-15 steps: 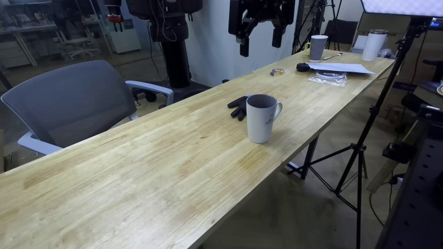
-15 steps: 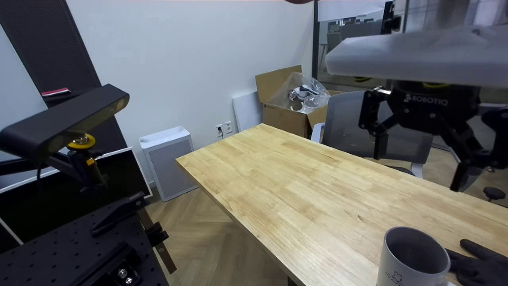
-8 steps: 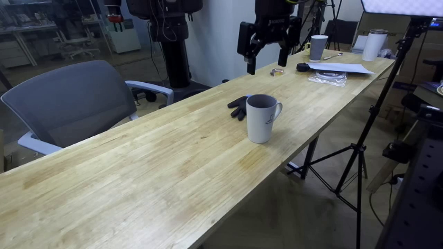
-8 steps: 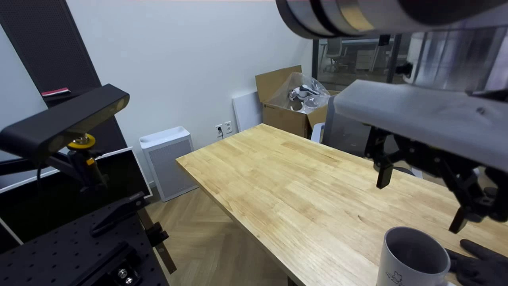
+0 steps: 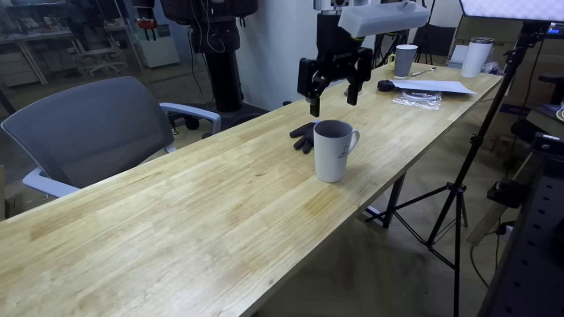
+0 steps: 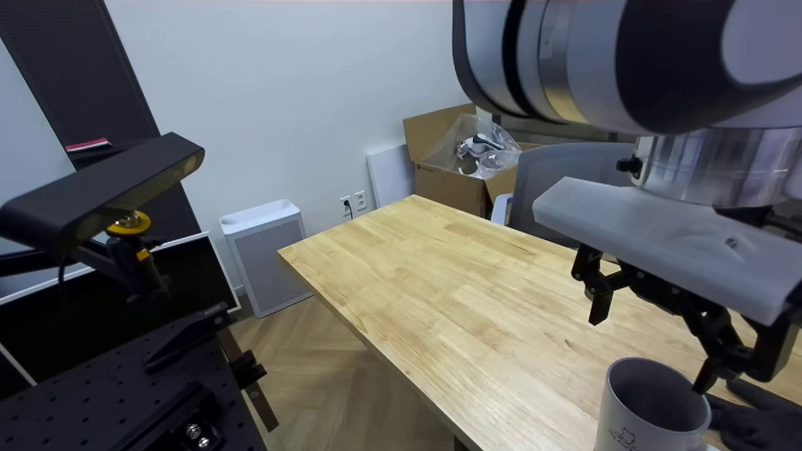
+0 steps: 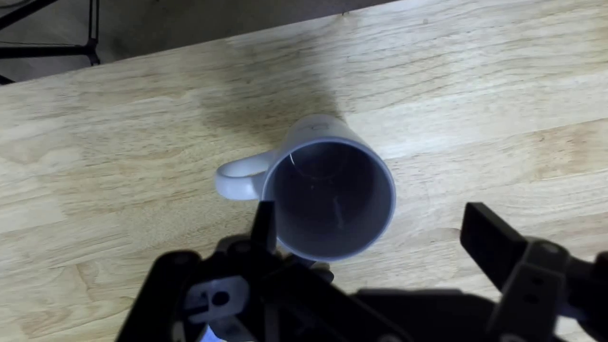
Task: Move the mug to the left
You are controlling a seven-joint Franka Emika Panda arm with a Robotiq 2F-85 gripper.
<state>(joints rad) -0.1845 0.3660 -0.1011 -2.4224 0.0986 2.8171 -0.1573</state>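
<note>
The mug [image 7: 327, 199] stands upright mid-frame in my wrist view (lower right in an exterior view), and I'd judge the move itself not yet begun. My gripper [image 5: 333, 105] hangs near it, fingers [image 7: 491, 242] spread wide, holding nothing; aligning, grasping, shifting left and releasing remain.

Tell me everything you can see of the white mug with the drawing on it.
The mug is tall, off-white and smooth, apparently ceramic, tapering slightly toward its base, with a grey inside, a loop handle and a small dark drawing. It stands upright on the wooden table, near the edge, and looks empty. A black glove lies beside it; whether they touch is unclear. The open gripper hangs close by without gripping it.
</note>
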